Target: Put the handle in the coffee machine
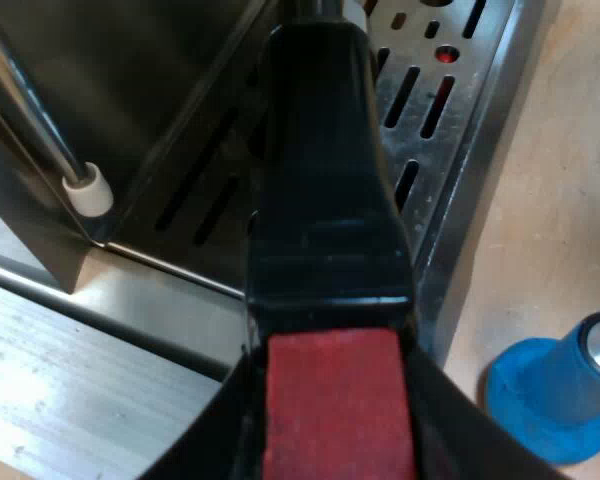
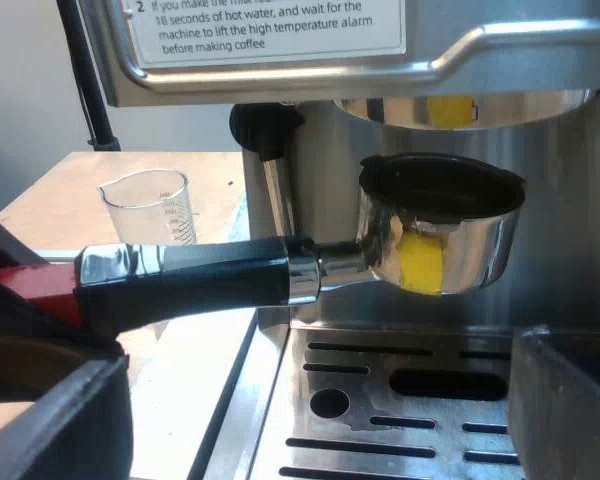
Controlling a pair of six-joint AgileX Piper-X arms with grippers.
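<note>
Holder [image 2: 440, 235] is hanging just under the brew head [image 2: 460, 105] of the espresso machine [image 2: 280, 85], above the drip tray [image 2: 410, 352], not yet locked in. We are clamping its red handle end [image 1: 330, 385] between our left gripper's [image 1: 335, 430] fingers, while our right gripper [image 2: 310, 412] is hovering with fingers spread wide, holding nothing

Clear gap above holder [image 2: 320, 265] under brew head [image 2: 460, 105]; steam wand [image 2: 277, 195] close beside.

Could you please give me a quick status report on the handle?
Left tool shut on handle; right tool open, empty, at drip tray. Basket just under brew head, not locked. Steam wand close beside it.
</note>
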